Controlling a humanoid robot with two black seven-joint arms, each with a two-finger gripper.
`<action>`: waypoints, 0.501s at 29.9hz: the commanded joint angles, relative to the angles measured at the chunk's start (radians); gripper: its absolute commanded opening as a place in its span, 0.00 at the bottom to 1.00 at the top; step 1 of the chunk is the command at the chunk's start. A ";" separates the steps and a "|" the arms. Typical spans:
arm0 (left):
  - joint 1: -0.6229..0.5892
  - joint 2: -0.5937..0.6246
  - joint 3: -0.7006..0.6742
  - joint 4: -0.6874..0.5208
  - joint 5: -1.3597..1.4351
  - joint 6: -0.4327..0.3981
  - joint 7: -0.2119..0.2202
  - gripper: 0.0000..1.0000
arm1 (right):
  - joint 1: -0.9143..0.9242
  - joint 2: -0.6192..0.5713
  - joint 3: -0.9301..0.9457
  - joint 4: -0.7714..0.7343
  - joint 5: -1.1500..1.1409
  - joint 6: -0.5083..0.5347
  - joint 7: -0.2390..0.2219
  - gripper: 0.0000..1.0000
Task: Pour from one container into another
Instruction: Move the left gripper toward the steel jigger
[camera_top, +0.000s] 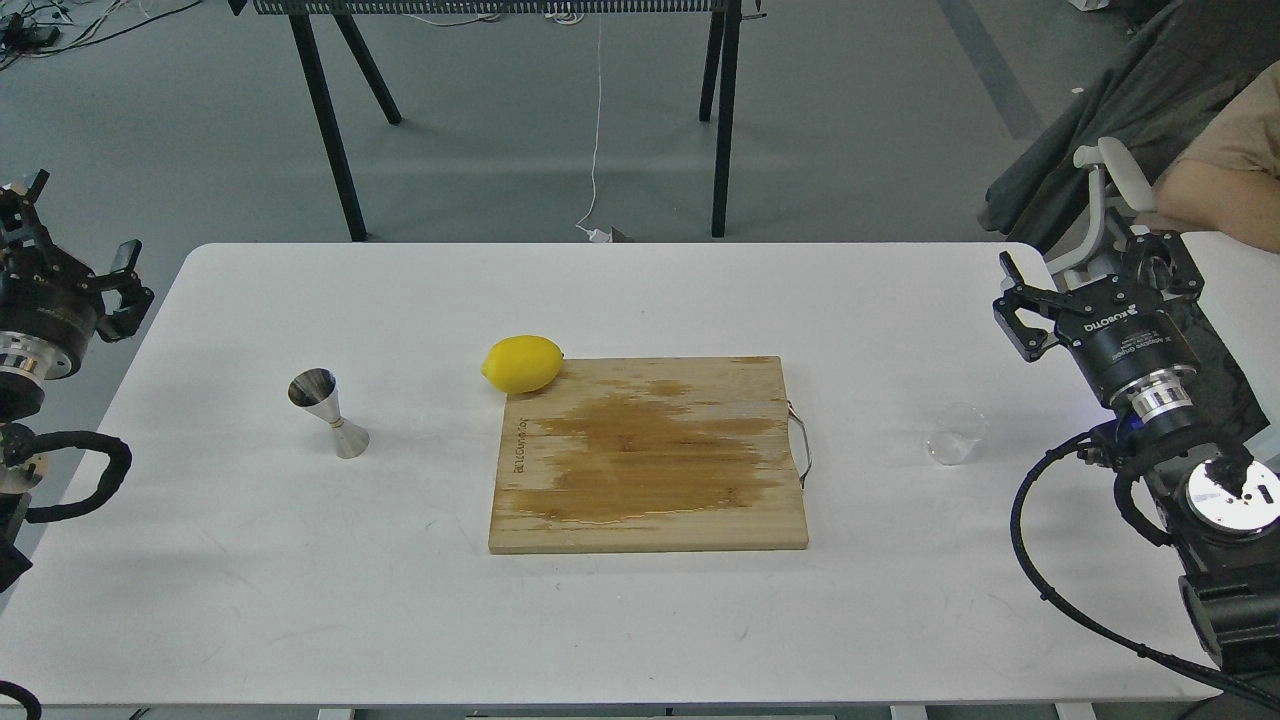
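The tiny clear glass cup (955, 441) stands on the white table (640, 620) at the right, a little to the right of the cutting board. The steel hourglass jigger (328, 414) stands upright at the left of the table. My right gripper (1095, 275) hovers open over the table's right edge, behind and to the right of the cup, holding nothing. My left gripper (75, 235) is open beyond the table's left edge, well to the left of the jigger and empty.
A wooden cutting board (648, 455) with a dark wet stain and a metal handle lies mid-table. A yellow lemon (522, 363) rests at its back left corner. A person's arm (1215, 190) and a chair show at the far right.
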 joint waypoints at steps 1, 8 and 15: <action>-0.002 0.003 0.005 -0.001 0.011 0.000 0.000 1.00 | -0.001 -0.002 0.001 0.000 0.000 0.000 0.000 0.99; -0.125 0.130 0.005 -0.016 0.294 0.000 0.000 1.00 | 0.016 0.001 -0.007 0.003 0.000 0.000 -0.001 0.99; -0.231 0.265 0.003 -0.296 0.664 0.000 0.000 1.00 | 0.014 0.001 -0.005 0.008 0.001 0.000 0.000 0.99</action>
